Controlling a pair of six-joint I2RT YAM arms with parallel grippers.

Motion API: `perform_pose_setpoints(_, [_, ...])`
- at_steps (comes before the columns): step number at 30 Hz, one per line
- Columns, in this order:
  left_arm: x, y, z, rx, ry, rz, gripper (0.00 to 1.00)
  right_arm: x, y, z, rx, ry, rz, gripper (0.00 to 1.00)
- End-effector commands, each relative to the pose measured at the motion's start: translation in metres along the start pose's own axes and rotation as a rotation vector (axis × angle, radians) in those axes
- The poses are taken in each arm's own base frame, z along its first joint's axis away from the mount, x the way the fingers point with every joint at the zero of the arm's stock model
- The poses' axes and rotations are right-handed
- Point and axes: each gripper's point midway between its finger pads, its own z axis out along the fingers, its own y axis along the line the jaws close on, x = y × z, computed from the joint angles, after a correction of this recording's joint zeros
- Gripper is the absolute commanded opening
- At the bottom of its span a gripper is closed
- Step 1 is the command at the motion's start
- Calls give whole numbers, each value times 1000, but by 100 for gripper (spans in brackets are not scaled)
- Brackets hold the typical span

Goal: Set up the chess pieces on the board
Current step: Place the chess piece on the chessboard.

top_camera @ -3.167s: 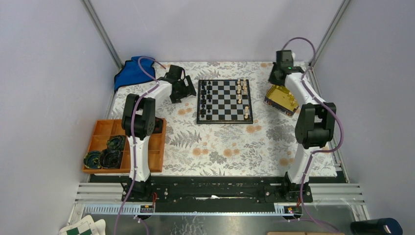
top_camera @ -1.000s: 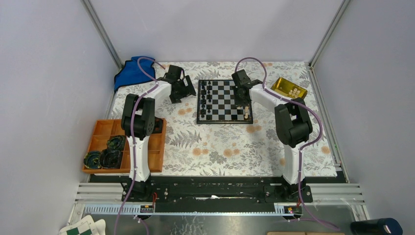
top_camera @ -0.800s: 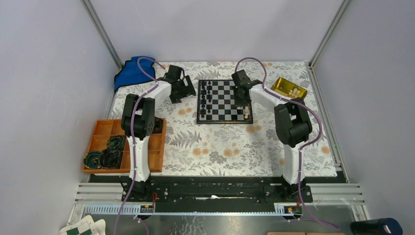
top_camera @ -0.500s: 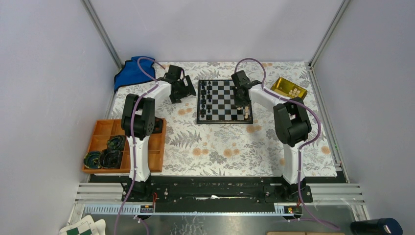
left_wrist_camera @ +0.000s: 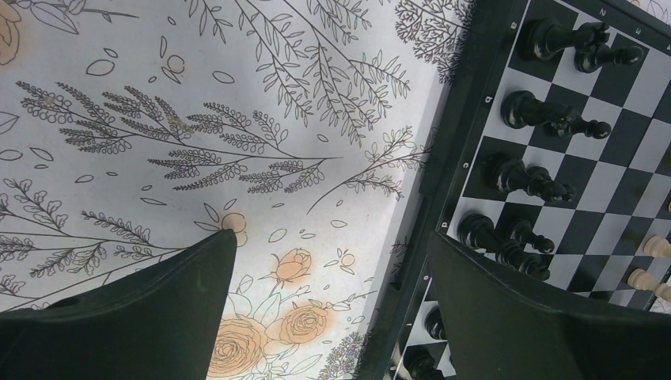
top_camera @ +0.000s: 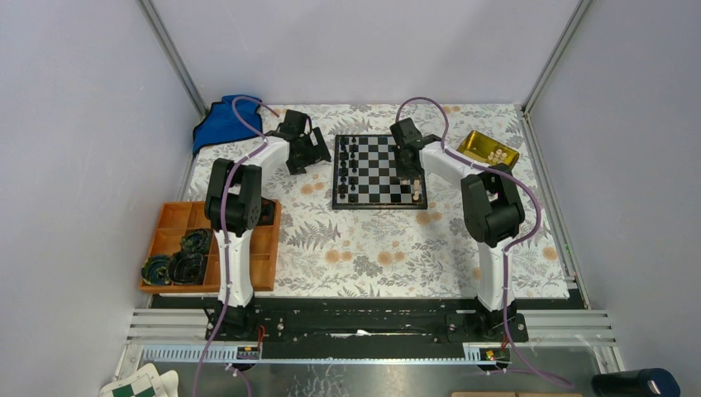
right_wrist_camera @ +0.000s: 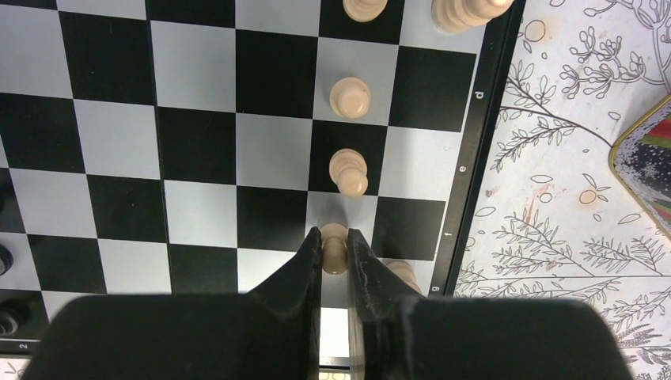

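Starting nearest the arm bases, an orange wooden compartment tray [top_camera: 266,248] sits at the left of the floral-printed tablecloth [top_camera: 372,248]. Dark round items lie in its near compartments; what they are cannot be told. Beyond it, the small black-and-white checkered chessboard with a black border [top_camera: 376,178] lies flat towards the far side of the table. Black turned chess pieces [left_wrist_camera: 536,111] stand in two files along its left edge, and pale light-wood chess pieces [right_wrist_camera: 349,96] stand along its right edge.

Over the board's right side, the right gripper [right_wrist_camera: 335,237] has its jaws almost closed, pinching a pale pawn [right_wrist_camera: 335,252] over a white square, in line with two other pale pawns. Just off the board's left border, the left gripper [left_wrist_camera: 330,237] hangs above the cloth, jaws spread wide and holding nothing.

Farther right, a gold rectangular tin [top_camera: 471,141] holds a few pale pieces. A blue cloth bundle [top_camera: 221,124] lies at the far left corner.
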Motion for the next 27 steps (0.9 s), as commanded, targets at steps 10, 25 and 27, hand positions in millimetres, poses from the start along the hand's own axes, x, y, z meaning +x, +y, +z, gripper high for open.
perform_pose_setpoints(10, [25,13,14,-25,72,-18,99,-19,3,-4,9,-44,-16,0])
perform_pose_setpoints(25, [23,11,13,-19,68,-19,99,-19,3,-4,9,-48,-17,0])
perform_pose_setpoints(27, [23,11,13,-19,69,-19,99,-18,3,-3,9,-46,-17,0])
